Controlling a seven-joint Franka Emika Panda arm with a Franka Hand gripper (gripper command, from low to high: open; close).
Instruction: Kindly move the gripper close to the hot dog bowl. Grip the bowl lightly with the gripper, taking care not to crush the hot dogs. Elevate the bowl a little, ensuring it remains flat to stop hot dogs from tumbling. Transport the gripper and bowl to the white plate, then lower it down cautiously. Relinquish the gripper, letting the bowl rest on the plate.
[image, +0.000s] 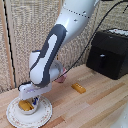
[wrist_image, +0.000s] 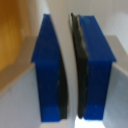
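While the gripper (image: 33, 101) sits low over the white plate (image: 44, 111), the hot dog bowl (image: 26, 106) already rests on the plate, hot dogs (image: 24, 104) inside. Wrist view: 2 blue fingers (wrist_image: 50, 75) nearly together, clamped on a thin white edge, apparently the bowl's rim. Step looks like release. Next move: part the fingers gently, then lift straight up off the worktop (image: 95, 107) so the bowl doesn't tip.
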